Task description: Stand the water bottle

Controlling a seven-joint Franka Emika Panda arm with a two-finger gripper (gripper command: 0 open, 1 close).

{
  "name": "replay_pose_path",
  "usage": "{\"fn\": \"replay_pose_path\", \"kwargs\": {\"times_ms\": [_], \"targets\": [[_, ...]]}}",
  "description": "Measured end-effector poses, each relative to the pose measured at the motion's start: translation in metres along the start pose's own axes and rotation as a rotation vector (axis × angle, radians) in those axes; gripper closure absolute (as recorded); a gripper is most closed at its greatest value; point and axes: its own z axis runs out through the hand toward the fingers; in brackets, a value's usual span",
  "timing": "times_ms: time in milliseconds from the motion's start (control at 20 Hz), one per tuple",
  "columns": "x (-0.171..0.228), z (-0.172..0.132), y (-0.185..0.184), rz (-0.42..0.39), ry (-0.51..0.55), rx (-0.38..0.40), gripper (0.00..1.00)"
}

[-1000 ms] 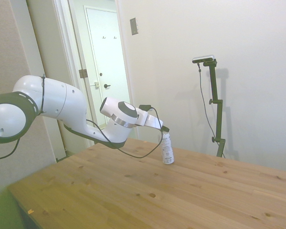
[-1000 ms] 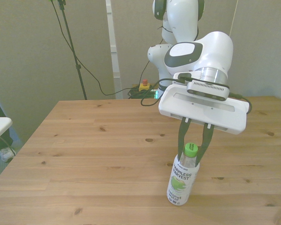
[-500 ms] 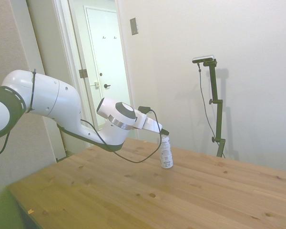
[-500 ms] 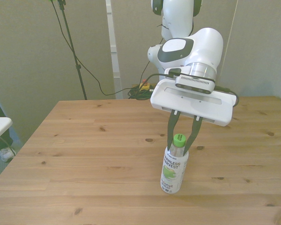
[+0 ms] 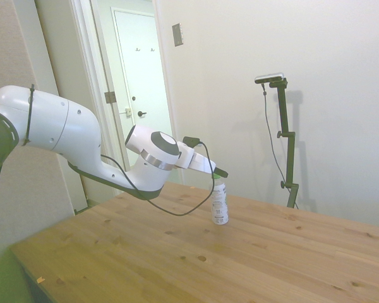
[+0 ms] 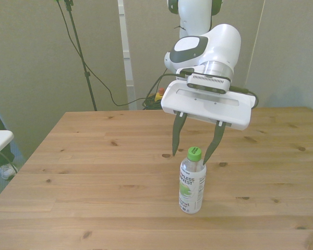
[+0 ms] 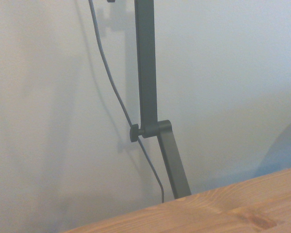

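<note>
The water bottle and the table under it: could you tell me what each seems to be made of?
The water bottle: apparently clear, glossy plastic, since the table shows through its shoulder; green cap and white printed wrap label. The table: wood, probably pine with a smooth satin finish, judging by its plank seams, grain and dark knots.

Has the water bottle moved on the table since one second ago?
Yes. In the front view the water bottle has shifted toward the front view's left, nearer the dark knot in the table, and it now stands upright instead of tilted. The gripper is open.
</note>
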Motion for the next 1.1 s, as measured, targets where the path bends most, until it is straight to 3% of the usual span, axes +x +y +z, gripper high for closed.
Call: {"fn": "replay_pose_path", "kwargs": {"times_ms": [450,850,1100], "targets": [[0.024,-0.068,0.004,-0.021,-0.071,0.006,0.0],[-0.001,-0.112,0.026,-0.098,-0.294,-0.159,0.0],[-0.024,-0.118,0.048,-0.148,-0.403,-0.26,0.0]]}}
